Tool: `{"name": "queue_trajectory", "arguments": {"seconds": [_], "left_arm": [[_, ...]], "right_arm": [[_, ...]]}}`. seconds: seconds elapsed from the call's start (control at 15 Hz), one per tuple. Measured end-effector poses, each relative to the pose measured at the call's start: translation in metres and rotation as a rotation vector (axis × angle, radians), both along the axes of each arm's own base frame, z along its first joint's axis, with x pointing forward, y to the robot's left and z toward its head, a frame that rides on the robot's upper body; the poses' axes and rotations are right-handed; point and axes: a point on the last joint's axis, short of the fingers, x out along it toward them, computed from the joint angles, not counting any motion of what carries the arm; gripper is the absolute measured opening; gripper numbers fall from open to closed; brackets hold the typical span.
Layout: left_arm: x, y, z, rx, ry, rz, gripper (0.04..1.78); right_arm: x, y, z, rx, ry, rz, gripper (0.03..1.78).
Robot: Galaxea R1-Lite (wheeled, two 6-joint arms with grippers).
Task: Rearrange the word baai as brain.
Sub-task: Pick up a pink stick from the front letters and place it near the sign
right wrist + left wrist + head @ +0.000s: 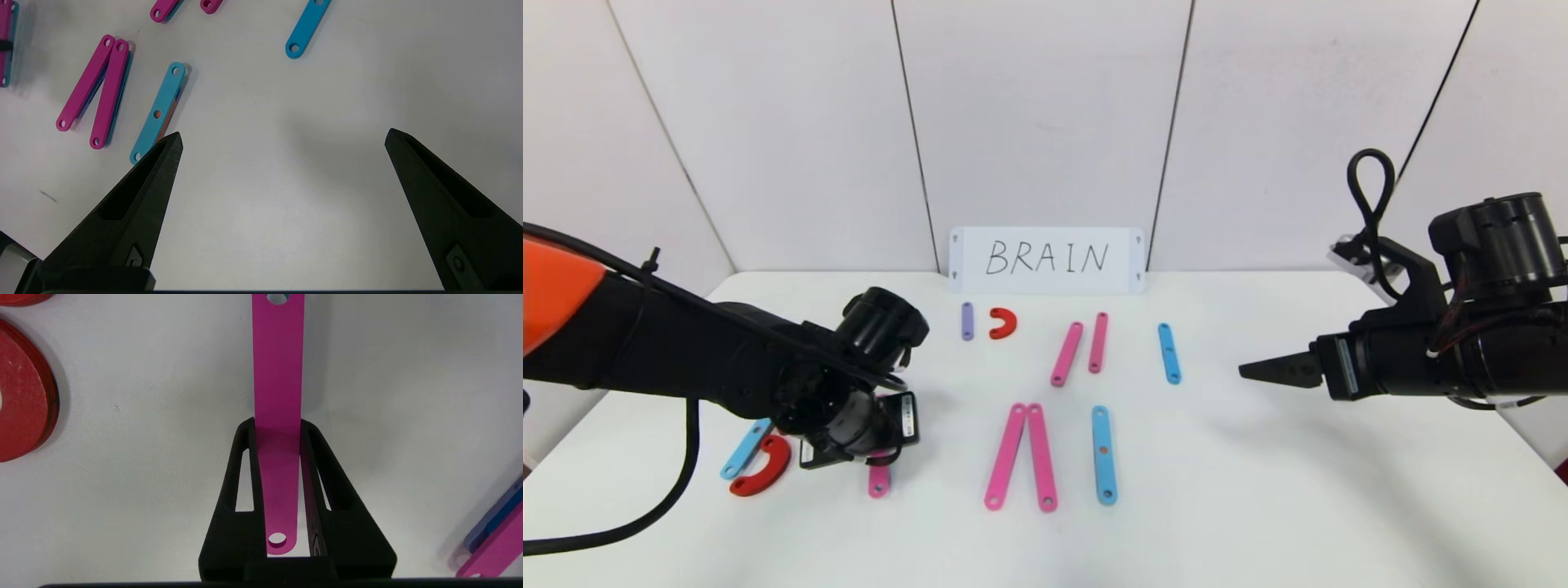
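The left end effector [278, 428] is low over the near left part of the white counter [1258, 490]. Its two black fingers [241, 465] are squeezed together on a pink strip [278, 375], one finger on each long edge. The strip lies flat on the counter, and one end with a small hole sits between the fingers. In the head view only the near tip of this strip shows under the arm.

Just left of that arm lie a red curve [761, 467] and a blue strip [745, 448], close beside each other.

In the middle of the counter two long pink strips [1021, 456] touch at the far end and spread apart toward the robot. A long blue strip [1103, 454] lies just to their right.

Farther back sit a small purple strip [967, 321] with a small red curve [1003, 323] beside it, then two shorter pink strips [1081, 348], then a short blue strip [1170, 353].

A white card [1046, 260] saying BRAIN stands at the back against the wall.

The right end effector [282, 143] hangs above the right side of the counter. Its fingers are spread wide apart and hold nothing.
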Motion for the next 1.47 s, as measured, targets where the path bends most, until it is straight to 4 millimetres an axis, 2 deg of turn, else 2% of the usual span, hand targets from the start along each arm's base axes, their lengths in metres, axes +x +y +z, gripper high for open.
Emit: {"name": "queue_trajectory", "arguments": {"seconds": [0.13,0.33,0.6,0.8,1.07,1.47], "left_arm": [[0.004,0.008,0.008,-0.015,-0.022,-0.064,0.3],[0.014,0.031,0.023,-0.019,-0.048,-0.204,0.3],[0.04,0.061,0.054,-0.049,-0.164,-0.38,0.3],[0.064,0.071,0.065,-0.018,-0.208,-0.407,0.3],[0.099,0.082,0.062,0.033,-0.173,-0.429,0.3],[0.132,0.095,0.03,0.087,-0.076,-0.463,0.3]], "right_arm": [[0.0,0.0,0.0,0.0,0.002,0.0,1.74],[-0.001,0.0,-0.001,-0.002,0.004,0.002,1.74],[-0.001,0.0,-0.003,-0.004,0.008,0.006,1.74],[0.0,0.0,-0.004,-0.004,0.012,0.007,1.74],[0.0,0.0,-0.005,-0.005,0.014,0.008,1.74],[0.0,0.0,-0.005,-0.005,0.014,0.008,1.74]]}}
